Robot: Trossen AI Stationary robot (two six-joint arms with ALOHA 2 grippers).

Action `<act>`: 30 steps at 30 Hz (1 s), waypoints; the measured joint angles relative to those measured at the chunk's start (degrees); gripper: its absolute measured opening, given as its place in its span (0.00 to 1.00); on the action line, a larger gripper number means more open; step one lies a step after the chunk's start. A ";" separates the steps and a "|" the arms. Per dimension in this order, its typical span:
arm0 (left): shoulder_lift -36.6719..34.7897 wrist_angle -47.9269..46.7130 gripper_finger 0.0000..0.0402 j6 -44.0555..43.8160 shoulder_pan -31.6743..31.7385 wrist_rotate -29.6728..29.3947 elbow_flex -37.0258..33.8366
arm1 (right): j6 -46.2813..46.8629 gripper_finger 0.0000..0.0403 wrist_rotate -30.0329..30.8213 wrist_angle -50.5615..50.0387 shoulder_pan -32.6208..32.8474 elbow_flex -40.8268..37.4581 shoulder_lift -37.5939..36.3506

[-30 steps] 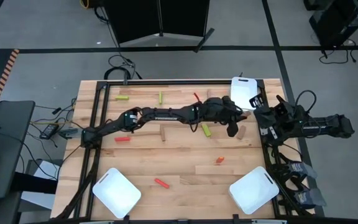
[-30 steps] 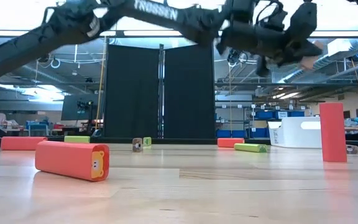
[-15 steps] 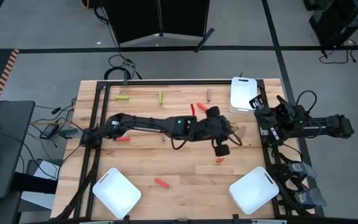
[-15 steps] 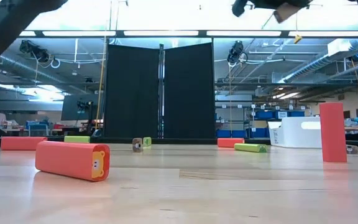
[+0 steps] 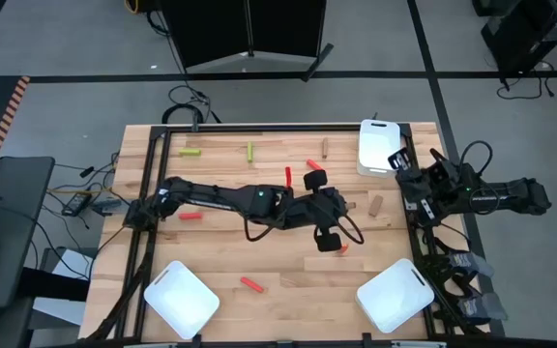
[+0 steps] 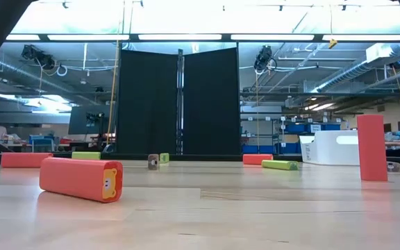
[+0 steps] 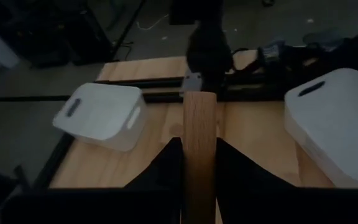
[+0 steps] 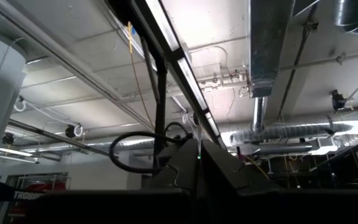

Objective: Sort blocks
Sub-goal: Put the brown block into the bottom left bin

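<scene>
My left gripper (image 7: 197,142) hangs over the table's middle right (image 5: 341,211), shut on a plain brown wooden block (image 7: 199,124). Its fingers point toward the right edge, slanting down. Other blocks lie loose on the table: red ones (image 5: 288,175) (image 5: 250,284) (image 5: 191,217), yellow-green ones (image 5: 192,152) (image 5: 249,152), brown ones (image 5: 375,204) (image 5: 324,147). In the low view one red block (image 6: 371,147) stands on end and another (image 6: 80,179) lies on its side. My right gripper (image 5: 406,176) is folded back at the right edge, shut, pointing up. My left gripper pinches the brown block's two long sides (image 7: 199,158) between its two fingers. The block lies along the fingers, and its free end (image 7: 199,99) sticks out past the fingertips. It is lifted clear of the table, slanting down toward the right edge.
White trays sit at the far right (image 5: 375,147), the near right (image 5: 395,295) and the near left (image 5: 182,298). A black frame (image 5: 259,129) runs along the table's far and left sides. The right arm's base (image 5: 453,188) takes up the right edge.
My left gripper has risen, leaving the low view through its top. It has drawn back from the far right tray toward the near edge and a little left, rolling as it went. The brown block has stayed in its fingers.
</scene>
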 joint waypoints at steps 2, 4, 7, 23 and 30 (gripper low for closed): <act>-1.07 6.15 0.16 -0.04 0.50 2.70 -4.64 | 0.08 0.08 -0.60 -0.14 0.00 0.00 0.00; -2.83 15.65 0.16 0.34 0.87 4.94 -11.40 | 0.10 0.08 -0.95 -0.26 0.02 0.02 0.00; -9.22 29.51 0.16 0.01 1.75 6.69 -25.90 | 0.15 0.08 -1.53 -0.40 0.01 0.00 0.00; -53.93 42.34 0.16 -12.07 -0.60 29.33 -84.65 | -1.11 0.08 -0.26 -3.45 -0.09 0.00 0.29; -54.99 21.21 0.16 -27.01 -9.87 31.96 -85.31 | -3.19 0.08 7.04 -12.85 -0.09 0.00 2.92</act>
